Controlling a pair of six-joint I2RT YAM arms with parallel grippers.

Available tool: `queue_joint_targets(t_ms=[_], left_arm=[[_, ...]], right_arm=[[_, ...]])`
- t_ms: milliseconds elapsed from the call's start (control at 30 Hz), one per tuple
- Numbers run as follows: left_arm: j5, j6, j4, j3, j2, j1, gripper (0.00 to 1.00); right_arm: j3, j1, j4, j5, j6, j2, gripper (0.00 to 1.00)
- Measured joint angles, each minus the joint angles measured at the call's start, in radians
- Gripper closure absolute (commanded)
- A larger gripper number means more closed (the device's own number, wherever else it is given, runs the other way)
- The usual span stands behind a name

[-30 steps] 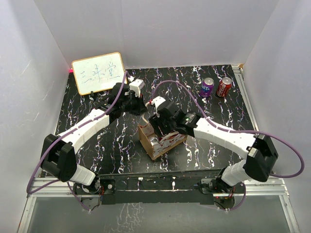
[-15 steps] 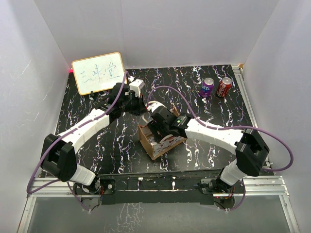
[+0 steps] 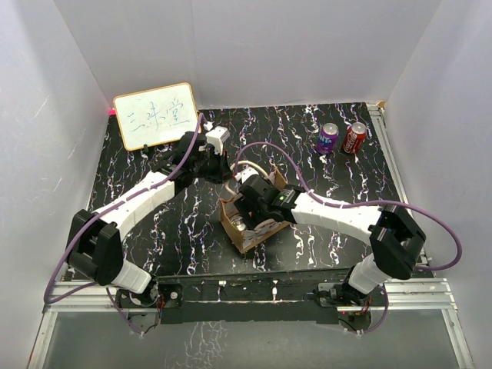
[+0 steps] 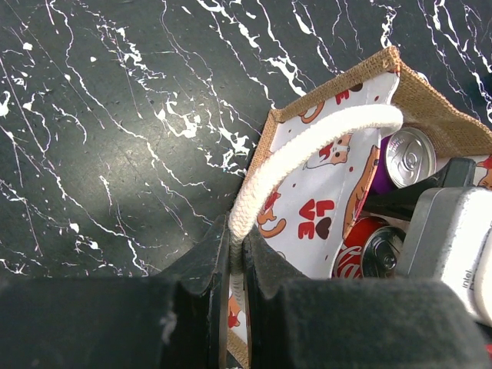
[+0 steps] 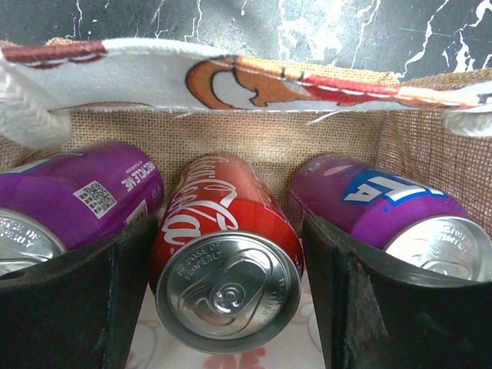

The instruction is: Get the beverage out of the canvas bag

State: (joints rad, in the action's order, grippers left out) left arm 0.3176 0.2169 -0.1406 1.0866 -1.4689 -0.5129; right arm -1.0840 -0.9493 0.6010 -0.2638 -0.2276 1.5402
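Note:
The canvas bag (image 3: pixel 265 231) stands near the table's middle, tan with a white patterned side. My left gripper (image 4: pixel 237 247) is shut on its white loop handle (image 4: pixel 307 142) at the bag's far left edge (image 3: pixel 225 178). My right gripper (image 5: pixel 229 265) is open and reaches down into the bag (image 3: pixel 246 217), its fingers on either side of a red Coca-Cola can (image 5: pixel 224 231). A purple can (image 5: pixel 73 201) lies to its left and another purple can (image 5: pixel 377 207) to its right. The left wrist view shows a red can (image 4: pixel 360 247) and a purple can (image 4: pixel 410 156) inside.
A purple can (image 3: pixel 328 138) and a red can (image 3: pixel 354 137) stand on the table at the back right. A whiteboard (image 3: pixel 155 115) leans against the back left wall. White walls close in three sides.
My right gripper has moved down into the bag. My left gripper keeps hold of the handle in the same place.

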Motion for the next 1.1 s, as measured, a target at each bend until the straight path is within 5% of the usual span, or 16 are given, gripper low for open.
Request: queue_joint_targets(t_ms=[133,700,1100], left_arm=[[0.000,0.000,-0.003,0.000,-0.002,0.000,1.00],[0.000,0.000,-0.003,0.000,-0.002,0.000,1.00],[0.000,0.000,-0.003,0.000,-0.002,0.000,1.00]], right_arm=[[0.002,0.000,0.000,0.000,-0.007,0.000,0.22],[0.002,0.000,0.006,-0.001,-0.010,-0.010,0.64],[-0.002,-0.006,-0.004,-0.036,-0.009,-0.178,0.79]])
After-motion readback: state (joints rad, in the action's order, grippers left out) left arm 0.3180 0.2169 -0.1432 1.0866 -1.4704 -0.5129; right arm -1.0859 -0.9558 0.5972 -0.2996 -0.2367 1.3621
